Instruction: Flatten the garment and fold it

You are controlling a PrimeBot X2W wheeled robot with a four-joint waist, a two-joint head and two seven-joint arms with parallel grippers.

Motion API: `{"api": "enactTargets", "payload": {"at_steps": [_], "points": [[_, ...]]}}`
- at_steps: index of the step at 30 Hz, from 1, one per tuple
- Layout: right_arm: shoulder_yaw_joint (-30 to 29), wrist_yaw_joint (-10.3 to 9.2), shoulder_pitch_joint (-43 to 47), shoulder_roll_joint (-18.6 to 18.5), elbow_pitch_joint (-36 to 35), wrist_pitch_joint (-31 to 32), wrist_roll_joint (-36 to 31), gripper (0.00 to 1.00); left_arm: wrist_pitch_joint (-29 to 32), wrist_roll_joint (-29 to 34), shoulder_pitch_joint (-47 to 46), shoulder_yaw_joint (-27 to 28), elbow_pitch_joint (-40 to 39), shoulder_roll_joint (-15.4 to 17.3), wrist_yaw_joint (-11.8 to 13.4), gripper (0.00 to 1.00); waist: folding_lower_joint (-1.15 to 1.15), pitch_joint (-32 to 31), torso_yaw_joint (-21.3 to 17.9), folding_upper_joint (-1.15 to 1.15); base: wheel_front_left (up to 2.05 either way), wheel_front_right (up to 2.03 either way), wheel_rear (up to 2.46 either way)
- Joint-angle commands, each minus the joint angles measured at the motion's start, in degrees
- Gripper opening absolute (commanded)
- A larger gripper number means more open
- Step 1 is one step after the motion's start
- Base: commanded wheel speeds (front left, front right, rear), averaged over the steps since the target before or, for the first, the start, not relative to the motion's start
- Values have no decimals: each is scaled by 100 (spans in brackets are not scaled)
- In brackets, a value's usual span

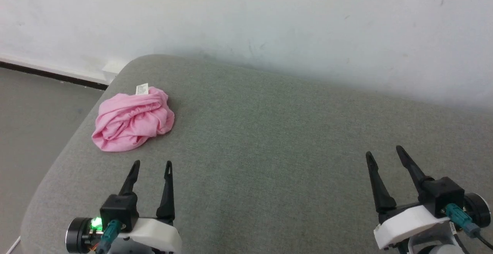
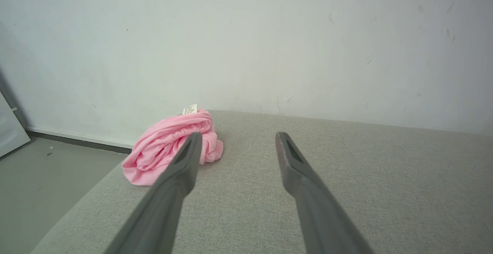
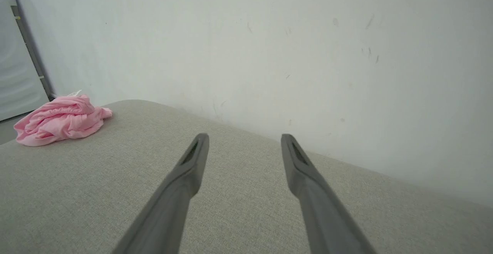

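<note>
shorts: we see small crumpled pink jersey shorts (image 1: 133, 118) heaped near the far left corner of the grey woven cushion (image 1: 269, 150), with the white care label (image 1: 142, 89) at the back.
left gripper (image 1: 152, 162): ours, released and empty, near the heap but apart from it.
right gripper (image 1: 384, 150): ours, spread wide and empty, well apart from the shorts.

Head view down on grey cushion (image 1: 269, 131), wrist views low along it toward wall (image 2: 269, 34), all sharing pink garment (image 1: 133, 119)

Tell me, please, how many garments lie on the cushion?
1: the pink garment, crumpled near the cushion's far left corner, ahead of the left gripper. The bundle could hide more.
</note>
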Motion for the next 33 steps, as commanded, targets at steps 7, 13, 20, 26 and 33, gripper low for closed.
{"api": "enactTargets", "payload": {"at_steps": [7,13,20,26,33], "points": [[40,-6,74,14,4,-129,74,100,-136,-37,137,-38,-46,-16,54,100,0,-10,367,0,0,0,0],[63,-7,91,15,12,-200,84,100,-207,-38,183,-56,-79,-17,60,100,0,-10,572,0,0,0,0],[97,-8,114,17,16,-284,124,100,-291,-30,238,-79,-114,-19,68,100,0,-24,774,0,0,0,0],[131,-8,128,18,21,-344,148,100,-351,-21,265,-96,-137,-20,77,100,0,-43,903,0,0,0,0],[155,-9,137,19,25,-428,176,100,-434,-20,307,-113,-156,-21,85,100,0,-62,1073,0,0,0,0]]}}
